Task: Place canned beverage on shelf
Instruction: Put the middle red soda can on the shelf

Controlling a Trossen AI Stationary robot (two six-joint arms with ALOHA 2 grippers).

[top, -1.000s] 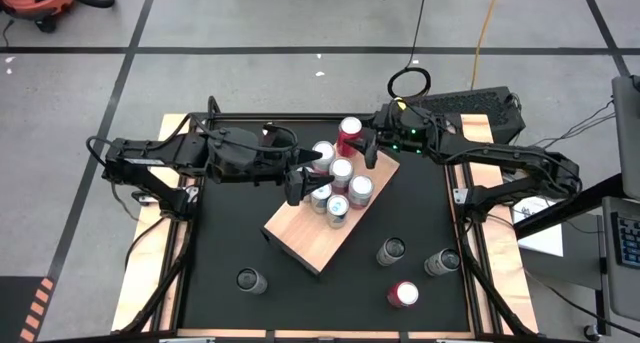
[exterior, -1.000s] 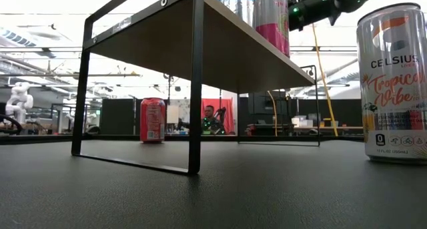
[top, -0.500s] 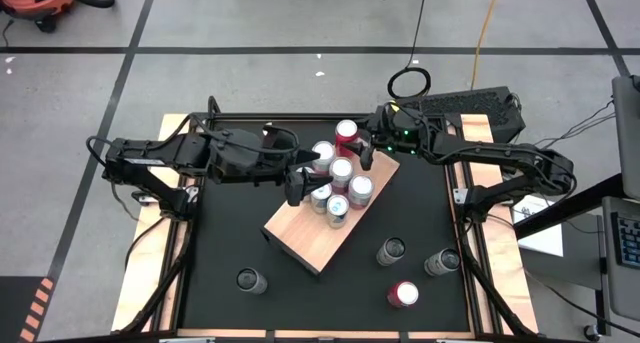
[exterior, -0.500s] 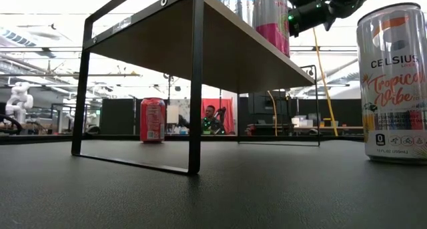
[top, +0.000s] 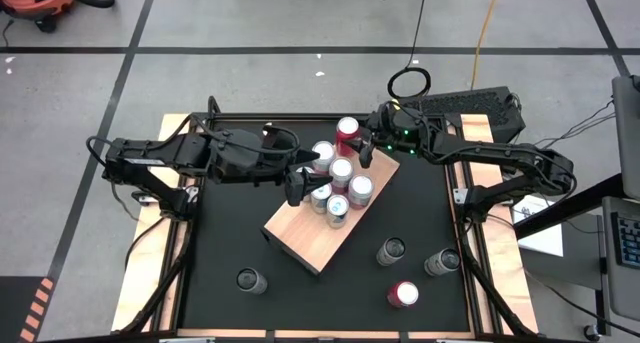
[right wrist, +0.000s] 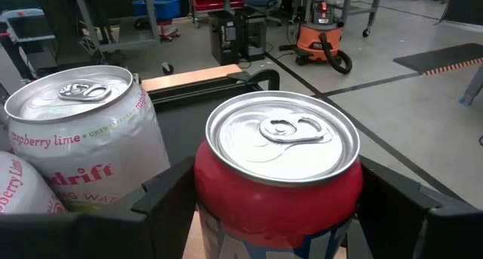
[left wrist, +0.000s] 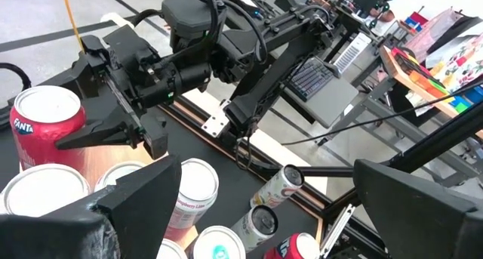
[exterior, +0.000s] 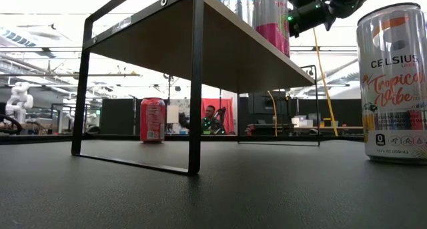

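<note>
The shelf [top: 320, 223] is a tan wooden board on a black frame, standing slantwise mid-table. Several cans stand grouped at its far end [top: 340, 178]. A red can [top: 347, 133] stands upright at the shelf's far corner, and my right gripper [top: 353, 142] is shut on it. The fingers hide its base. My left gripper [top: 300, 179] hovers open at the left side of the grouped cans, holding nothing; in its own view the fingers [left wrist: 143, 202] stand wide apart above the can tops. My right gripper pinches the red can's round side wall [right wrist: 219, 195], just below its top rim, between its two fingers [right wrist: 162, 206]. The fingers come nearly level from the table's far right. The can sits upright between them, top up, beside a white can [right wrist: 83, 146].
Loose cans stand on the black tabletop: two silver ones [top: 392, 250] [top: 441, 262] and a red one [top: 403, 294] at the near right, another [top: 250, 280] at the near left. A tall can [exterior: 393, 89] stands close to the low camera. Free room lies on the shelf's near half.
</note>
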